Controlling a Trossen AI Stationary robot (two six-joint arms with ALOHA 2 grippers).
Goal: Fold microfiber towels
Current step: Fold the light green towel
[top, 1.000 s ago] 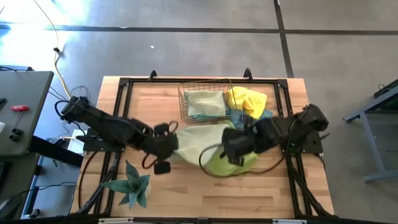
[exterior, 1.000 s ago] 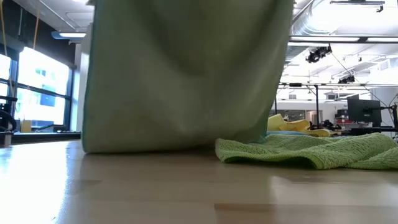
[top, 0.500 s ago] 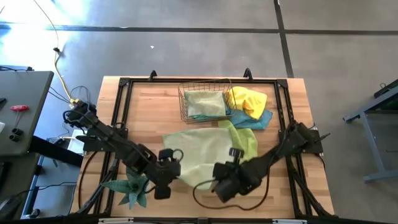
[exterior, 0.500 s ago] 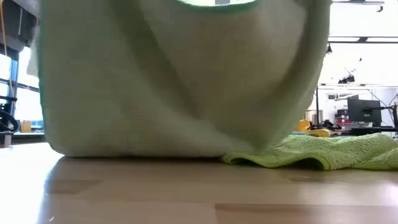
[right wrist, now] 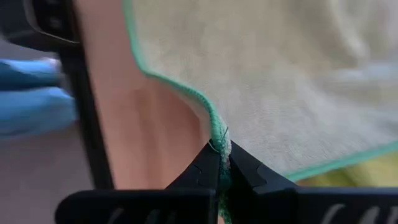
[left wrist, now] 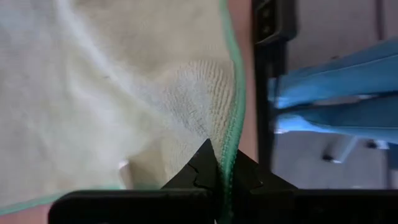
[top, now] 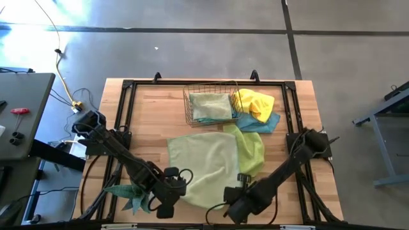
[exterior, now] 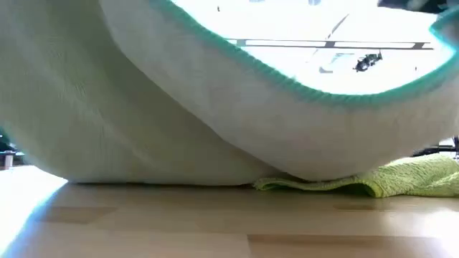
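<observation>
Both grippers pinch the pale green towel at the table's front edge.

The left gripper (top: 171, 199) and the right gripper (top: 238, 203) are each clamped tight on a teal-hemmed corner of the pale green towel (top: 204, 160), which spreads from mid-table to the front edge. A lime green towel (top: 251, 148) lies partly beneath it; a wire basket (top: 211, 105) sits near the back edge.

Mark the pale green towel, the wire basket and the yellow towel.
pale green towel (top: 201, 163): high view, middle of the spread cloth.
wire basket (top: 186, 105): high view, left rim.
yellow towel (top: 254, 102): high view, centre of the bunch.
</observation>
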